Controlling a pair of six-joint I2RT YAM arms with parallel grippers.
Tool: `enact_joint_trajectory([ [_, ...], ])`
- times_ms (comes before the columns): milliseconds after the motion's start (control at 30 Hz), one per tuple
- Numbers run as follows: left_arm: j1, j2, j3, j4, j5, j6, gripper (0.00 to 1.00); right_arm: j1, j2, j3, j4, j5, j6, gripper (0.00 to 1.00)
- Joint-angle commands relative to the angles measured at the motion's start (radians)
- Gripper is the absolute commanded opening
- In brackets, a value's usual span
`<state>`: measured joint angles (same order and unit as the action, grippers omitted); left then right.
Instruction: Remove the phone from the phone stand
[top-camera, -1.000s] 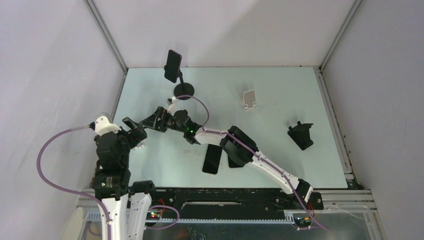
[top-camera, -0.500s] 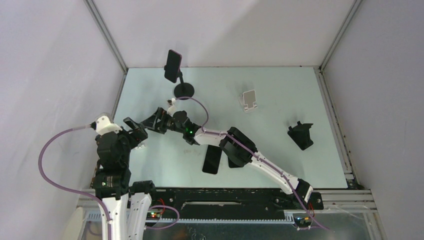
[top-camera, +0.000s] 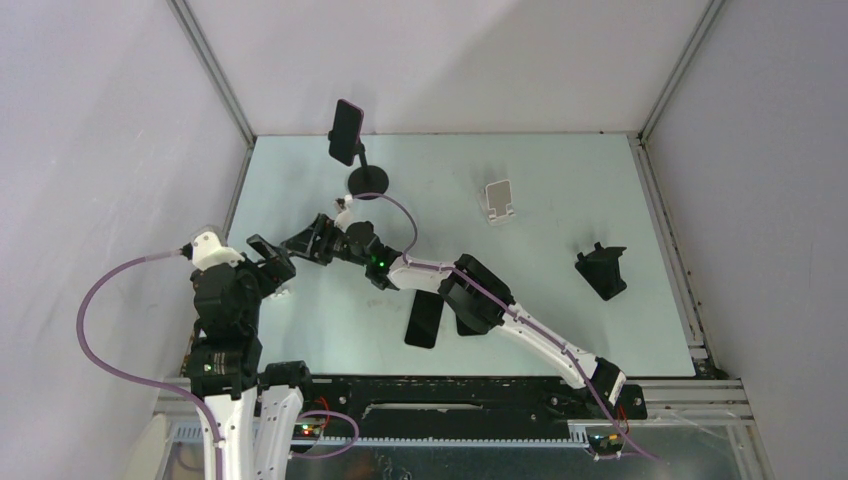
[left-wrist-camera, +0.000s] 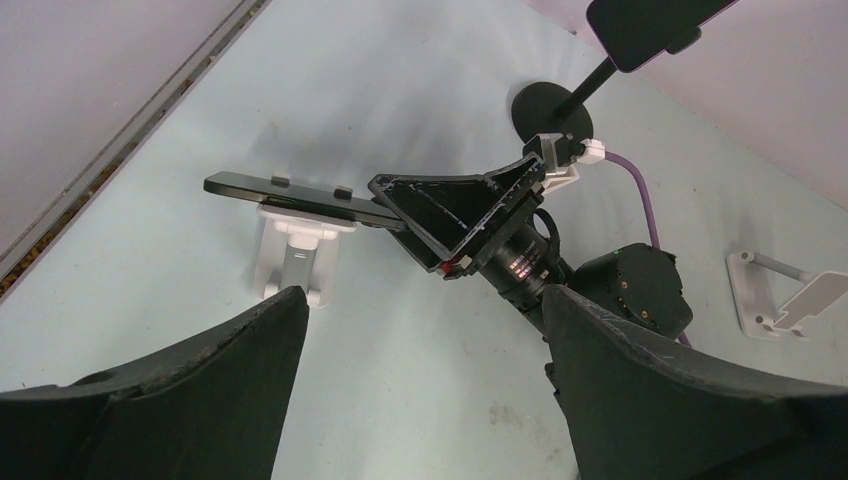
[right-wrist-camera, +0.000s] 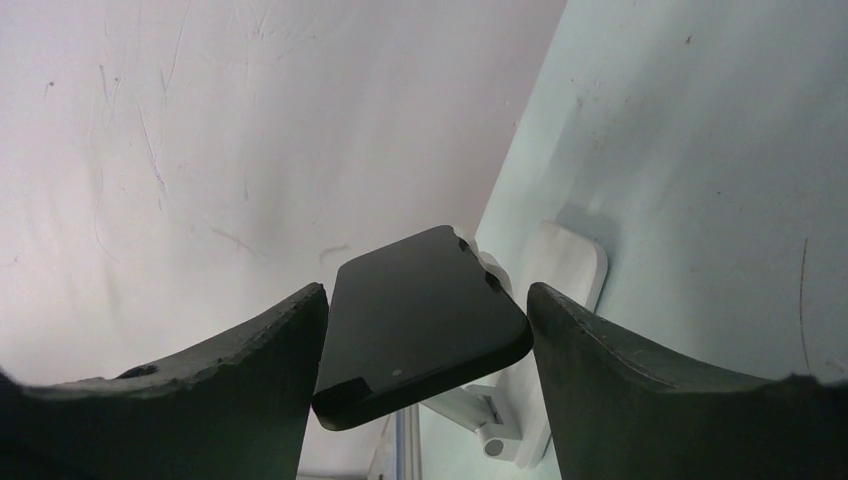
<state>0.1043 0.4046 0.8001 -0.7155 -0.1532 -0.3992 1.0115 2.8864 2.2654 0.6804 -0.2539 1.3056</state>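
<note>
Black glass and a thin dark shell: the phone is lying nearly level across the top of the white phone stand, which is sitting on the pale green table. One end is jutting out past the stand toward the right gripper. That claw is reaching in from the side of the stand away from the wall with its fingers spread, one on each long edge of the overhanging end. The gaps are looking very slim, and whether either pad is already touching cannot be told from these views. The left gripper is hanging on the near side of the stand, its fingers wide apart with nothing between them.

The phone is probably going to handle as a stiff, fairly light slab with slick faces and rounded edges. That would make it easy to squirt out of a pinch and unforgiving if dropped. A hold across the narrow width, pushed further in from the stand's overhang toward the middle of the phone, is looking safer than a grip at the very tip, where it could pivot. Two small tabs of the stand are appearing to hook one long edge, so the light stand may be dragging along unless the phone is lifted clear of them.
</note>
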Motion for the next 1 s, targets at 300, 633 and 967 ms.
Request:
enact_joint_trajectory([
  [300,0.009,0.001,-0.002,0.036,0.01,0.022,0.95,0.003,0.018,0.034,0.08,0.016,0.006,0.61],
  [633,0.009,0.001,-0.002,0.037,0.011,0.023,0.95,-0.004,-0.026,-0.037,0.11,0.044,0.0,0.71],
  [967,0.009,0.003,-0.003,0.039,0.015,0.024,0.95,-0.014,-0.029,-0.068,0.206,0.014,0.011,0.95],
])
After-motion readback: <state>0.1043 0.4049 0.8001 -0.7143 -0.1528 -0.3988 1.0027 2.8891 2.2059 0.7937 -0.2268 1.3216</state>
